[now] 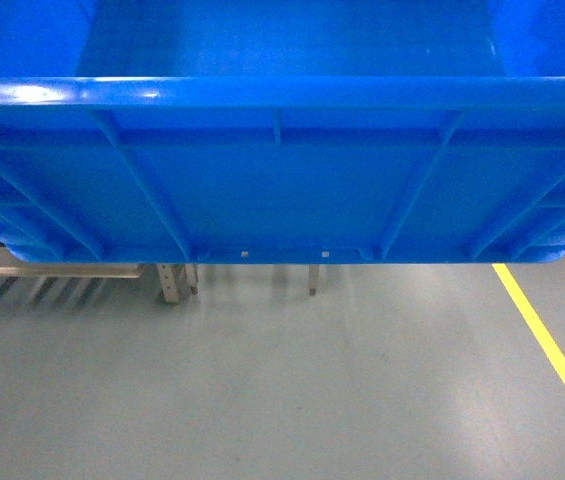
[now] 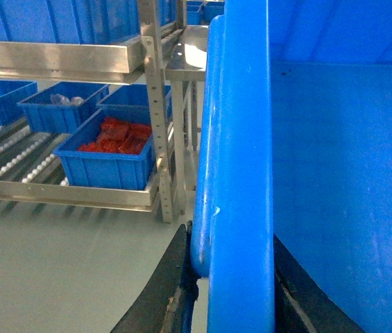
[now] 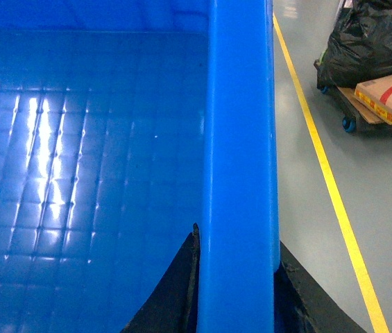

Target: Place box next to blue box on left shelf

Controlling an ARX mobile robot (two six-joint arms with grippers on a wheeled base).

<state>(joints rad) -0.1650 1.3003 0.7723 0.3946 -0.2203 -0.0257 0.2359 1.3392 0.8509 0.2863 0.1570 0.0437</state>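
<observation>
The box (image 1: 282, 190), a large bright-blue open-top crate with ribbed outer walls, is held up and fills the top half of the head view. My left gripper (image 2: 234, 277) is shut on its left rim (image 2: 241, 173), one black finger on each side of the wall. My right gripper (image 3: 237, 277) is likewise shut on the right rim (image 3: 241, 139). The left shelf (image 2: 64, 194), a silvery rack with white rollers (image 2: 15, 159), stands left of the crate. A smaller blue box (image 2: 109, 156) holding red parts sits on it. Neither gripper shows in the head view.
Another blue box (image 2: 60, 107) sits behind on the rollers, and more blue crates (image 2: 57, 21) on the level above. Shelf rail and legs (image 1: 174, 280) show under the crate. A yellow floor line (image 1: 547, 340) runs on the right. A cart with a black bag (image 3: 369, 41) and a carton (image 3: 390, 97) stands beyond it.
</observation>
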